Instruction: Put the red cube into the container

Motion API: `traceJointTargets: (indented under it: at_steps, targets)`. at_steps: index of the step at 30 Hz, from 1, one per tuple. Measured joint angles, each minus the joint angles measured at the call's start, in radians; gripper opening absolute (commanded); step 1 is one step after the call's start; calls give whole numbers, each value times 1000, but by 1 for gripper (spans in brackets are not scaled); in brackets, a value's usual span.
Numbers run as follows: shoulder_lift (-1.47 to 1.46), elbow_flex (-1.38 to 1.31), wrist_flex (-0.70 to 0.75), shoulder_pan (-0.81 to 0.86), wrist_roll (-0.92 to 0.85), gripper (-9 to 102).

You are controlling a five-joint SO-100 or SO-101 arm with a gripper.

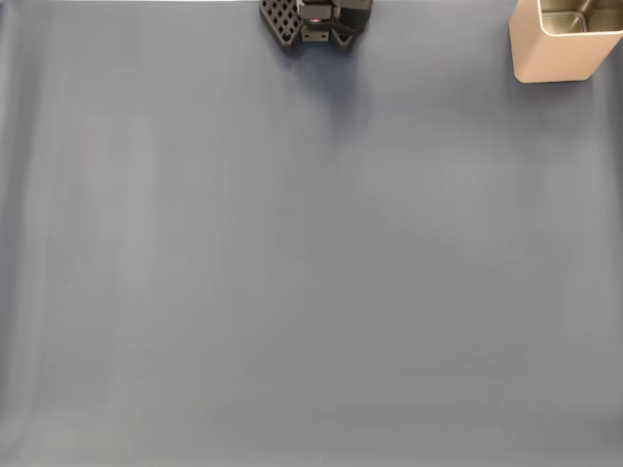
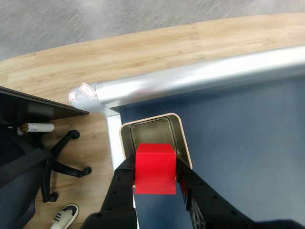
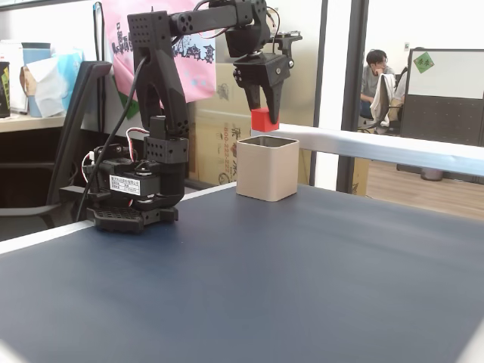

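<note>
The black jaws are clenched on the red cube (image 2: 154, 168), one finger pressed against each of its side faces in the wrist view. The cube is a plain, bright red block with sharp edges and flat, unmarked faces; no writing shows on it. In a fixed view the cube (image 3: 264, 119) hangs in the air just above the open top of the container (image 3: 267, 168), not touching its rim.

The container (image 2: 185, 143) is a beige box with rounded corners and straight walls, its inside dull metallic and reflective, much larger than the cube. It stands on the dark blue worktop (image 3: 302, 272) near the far edge, beside a silver rail (image 3: 393, 147). In a fixed view looking down, the container (image 1: 555, 53) sits at the upper right corner.

The arm's base (image 3: 132, 193) carries a small white label whose print is too small to read. Behind it hangs a pink poster (image 3: 198, 57) with dark characters that cannot be made out. A person (image 3: 372, 76) sits in the background, and a green note (image 3: 423, 62) is pinned to a partition.
</note>
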Motion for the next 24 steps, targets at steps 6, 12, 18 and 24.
traceJointTargets:
  at_steps: [6,12,18,24]
  targets:
    - [-14,-9,-6,3,9,0]
    - [-14,-9,-6,3,38,1]
    - [-14,-9,-6,3,54,1]
    - [-14,-9,-6,20,51,7]
